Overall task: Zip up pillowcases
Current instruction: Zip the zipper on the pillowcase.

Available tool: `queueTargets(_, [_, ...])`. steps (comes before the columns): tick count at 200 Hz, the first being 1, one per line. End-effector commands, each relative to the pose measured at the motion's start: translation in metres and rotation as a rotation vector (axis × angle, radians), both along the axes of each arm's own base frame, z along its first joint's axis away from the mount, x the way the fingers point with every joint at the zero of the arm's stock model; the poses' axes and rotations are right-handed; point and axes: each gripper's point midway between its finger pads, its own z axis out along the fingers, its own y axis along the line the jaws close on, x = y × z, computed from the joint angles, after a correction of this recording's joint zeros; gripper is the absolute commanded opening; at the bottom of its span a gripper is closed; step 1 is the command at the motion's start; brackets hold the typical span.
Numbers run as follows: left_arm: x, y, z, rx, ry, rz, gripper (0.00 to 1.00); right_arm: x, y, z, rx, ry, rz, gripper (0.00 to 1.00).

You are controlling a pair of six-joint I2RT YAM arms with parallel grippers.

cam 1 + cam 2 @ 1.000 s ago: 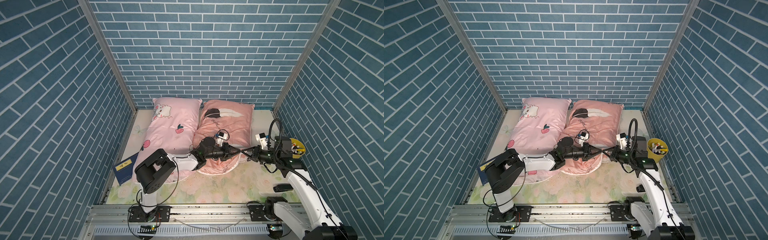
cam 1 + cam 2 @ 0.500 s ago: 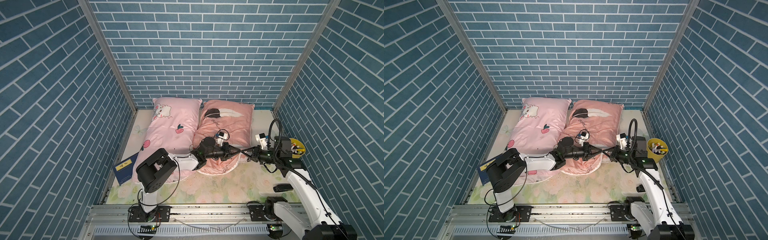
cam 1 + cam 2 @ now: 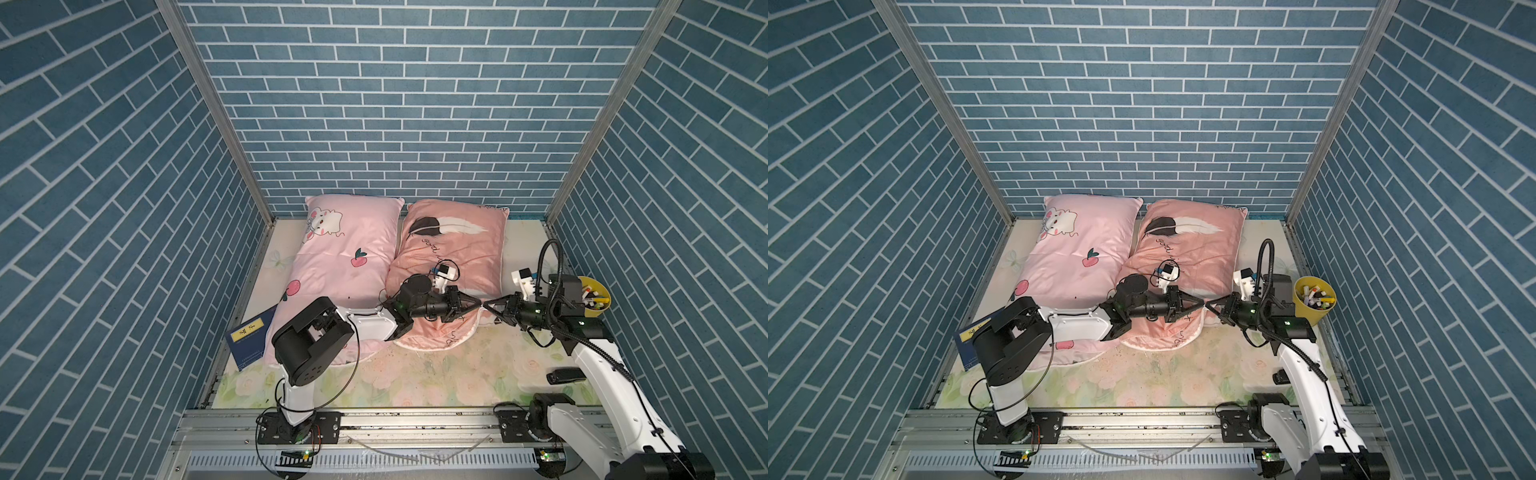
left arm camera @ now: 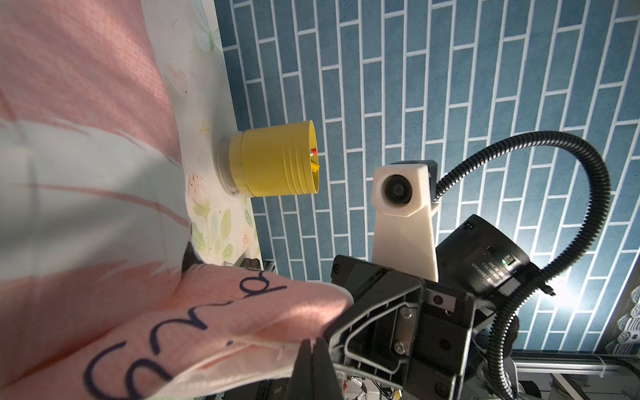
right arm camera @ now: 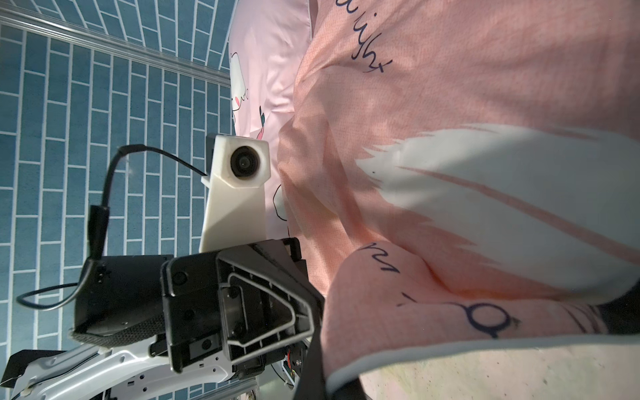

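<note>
Two grippers meet at 4 o'clock corner of salmon pillowcase (image 3: 453, 249): right gripper (image 3: 1207, 306) clamps corner, left gripper (image 3: 477, 306) pinched on zipper (image 4: 263, 348). Zip starting; next, likely, left pulls toward 9 o'clock while right anchors.

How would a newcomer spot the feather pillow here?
Look at the foot of the blue brick back wall, where two pillows lie side by side on the floral sheet. The salmon pillowcase is the one nearer the yellow cup. Unlike the light pink pillowcase with its cartoon animal, it bears a black-and-white feather and dark script.
</note>
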Motion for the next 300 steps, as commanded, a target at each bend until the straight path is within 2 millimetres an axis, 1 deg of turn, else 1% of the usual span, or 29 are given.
queueTargets(1, [-0.015, 0.001, -0.01, 0.052, -0.013, -0.042, 0.0, 0.0, -0.002, 0.025, -0.002, -0.081, -0.001, 0.0])
queueTargets(19, [-0.016, 0.003, -0.014, 0.069, -0.015, -0.044, 0.0, 0.0, -0.004, 0.03, -0.008, -0.088, -0.013, 0.0])
queueTargets(35, [-0.02, 0.004, -0.015, 0.085, -0.021, -0.055, 0.0, -0.001, -0.006, 0.031, -0.014, -0.088, -0.022, 0.0])
queueTargets(68, [-0.03, 0.011, -0.026, 0.172, -0.049, -0.075, 0.0, 0.001, -0.009, 0.031, -0.023, -0.086, -0.045, 0.0])
queueTargets(88, [-0.032, 0.015, -0.031, 0.199, -0.053, -0.075, 0.0, 0.002, -0.009, 0.032, -0.019, -0.087, -0.052, 0.0])
queueTargets(130, [-0.032, 0.014, -0.029, 0.182, -0.055, -0.07, 0.0, 0.001, -0.011, 0.032, -0.02, -0.081, -0.061, 0.0])
queueTargets(143, [-0.03, 0.012, -0.024, 0.136, -0.047, -0.056, 0.0, 0.0, -0.01, 0.032, -0.012, -0.077, -0.052, 0.0])
queueTargets(161, [-0.024, 0.007, -0.013, 0.058, -0.028, -0.028, 0.0, -0.002, -0.01, 0.027, -0.014, -0.067, -0.052, 0.0])
queueTargets(164, [-0.023, 0.007, -0.011, 0.045, -0.028, -0.024, 0.02, -0.002, -0.01, 0.026, -0.015, -0.064, -0.053, 0.0])
queueTargets(172, [-0.021, 0.005, -0.007, 0.022, -0.027, -0.013, 0.15, -0.002, -0.011, 0.023, -0.016, -0.058, -0.055, 0.0])
queueTargets(186, [-0.019, 0.005, -0.004, 0.026, -0.036, -0.003, 0.32, -0.003, -0.011, 0.018, -0.02, -0.047, -0.056, 0.0])
queueTargets(194, [-0.018, 0.006, -0.003, 0.036, -0.041, 0.004, 0.39, -0.004, -0.012, 0.014, -0.033, -0.034, -0.055, 0.0])
queueTargets(202, [-0.018, 0.005, -0.002, 0.043, -0.046, 0.005, 0.43, -0.005, -0.014, 0.008, -0.049, -0.016, -0.056, 0.0])
queueTargets(213, [-0.016, 0.003, -0.001, 0.046, -0.049, 0.006, 0.45, -0.005, -0.015, 0.002, -0.057, -0.003, -0.059, 0.0])
queueTargets(243, [-0.015, -0.003, -0.004, 0.036, -0.026, 0.011, 0.47, -0.002, -0.015, -0.006, -0.059, 0.012, -0.065, 0.1])
queueTargets(249, [-0.014, -0.004, -0.005, 0.036, -0.022, 0.011, 0.47, -0.002, -0.015, -0.007, -0.061, 0.015, -0.065, 0.1])
queueTargets(255, [-0.013, -0.005, -0.005, 0.034, -0.017, 0.016, 0.47, -0.001, -0.015, -0.008, -0.06, 0.017, -0.064, 0.09])
queueTargets(262, [-0.014, -0.006, -0.005, 0.031, -0.013, 0.018, 0.47, -0.001, -0.014, -0.008, -0.053, 0.017, -0.058, 0.0])
queueTargets(300, [-0.01, -0.012, -0.004, 0.013, 0.011, 0.038, 0.48, 0.0, -0.004, 0.0, 0.038, 0.004, -0.023, 0.0])
